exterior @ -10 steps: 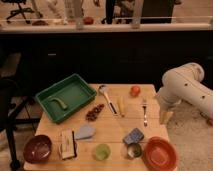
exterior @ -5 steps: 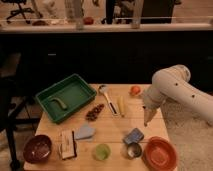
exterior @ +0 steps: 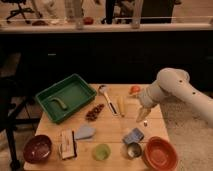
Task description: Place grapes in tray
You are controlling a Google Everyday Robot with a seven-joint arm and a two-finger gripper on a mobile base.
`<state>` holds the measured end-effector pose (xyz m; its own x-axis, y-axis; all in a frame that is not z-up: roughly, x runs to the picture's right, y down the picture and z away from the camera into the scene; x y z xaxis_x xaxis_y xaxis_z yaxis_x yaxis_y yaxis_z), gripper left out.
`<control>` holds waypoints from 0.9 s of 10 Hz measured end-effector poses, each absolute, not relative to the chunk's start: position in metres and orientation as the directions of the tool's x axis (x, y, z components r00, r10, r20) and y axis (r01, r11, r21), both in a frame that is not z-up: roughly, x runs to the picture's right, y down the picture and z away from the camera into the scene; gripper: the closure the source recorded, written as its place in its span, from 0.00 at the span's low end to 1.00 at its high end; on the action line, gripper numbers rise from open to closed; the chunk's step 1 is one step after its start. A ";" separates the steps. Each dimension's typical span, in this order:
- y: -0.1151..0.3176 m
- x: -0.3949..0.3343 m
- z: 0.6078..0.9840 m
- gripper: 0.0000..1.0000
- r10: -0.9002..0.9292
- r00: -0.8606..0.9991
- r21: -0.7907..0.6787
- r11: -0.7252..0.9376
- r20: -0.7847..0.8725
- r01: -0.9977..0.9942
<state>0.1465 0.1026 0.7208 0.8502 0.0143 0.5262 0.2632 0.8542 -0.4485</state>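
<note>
The grapes [exterior: 94,111], a small dark red-purple bunch, lie on the wooden table just right of the green tray [exterior: 50,92]. The tray sits at the table's back left and holds a small pale green curved item [exterior: 59,103]. My gripper [exterior: 141,116] hangs at the end of the white arm over the right part of the table, well to the right of the grapes, and to the right of a metal ladle [exterior: 108,97].
An orange-red fruit [exterior: 134,89] lies at the back right. A maroon bowl [exterior: 37,148], a snack packet [exterior: 67,144], a grey-blue cloth [exterior: 85,132], a green cup [exterior: 102,151], a blue packet [exterior: 133,135], a metal cup [exterior: 133,149] and an orange bowl [exterior: 160,153] line the front.
The arm has swung left from the table's right edge, carrying the gripper in over the right part of the table, closer to the grapes. Nothing on the table has moved.
</note>
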 end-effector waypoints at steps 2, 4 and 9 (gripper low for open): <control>0.107 0.132 0.726 0.20 0.003 0.842 -0.463 0.836 0.539 0.294; 0.107 0.130 0.726 0.20 0.001 0.841 -0.462 0.836 0.541 0.297; 0.098 0.120 0.743 0.20 0.017 0.839 -0.433 0.862 0.544 0.263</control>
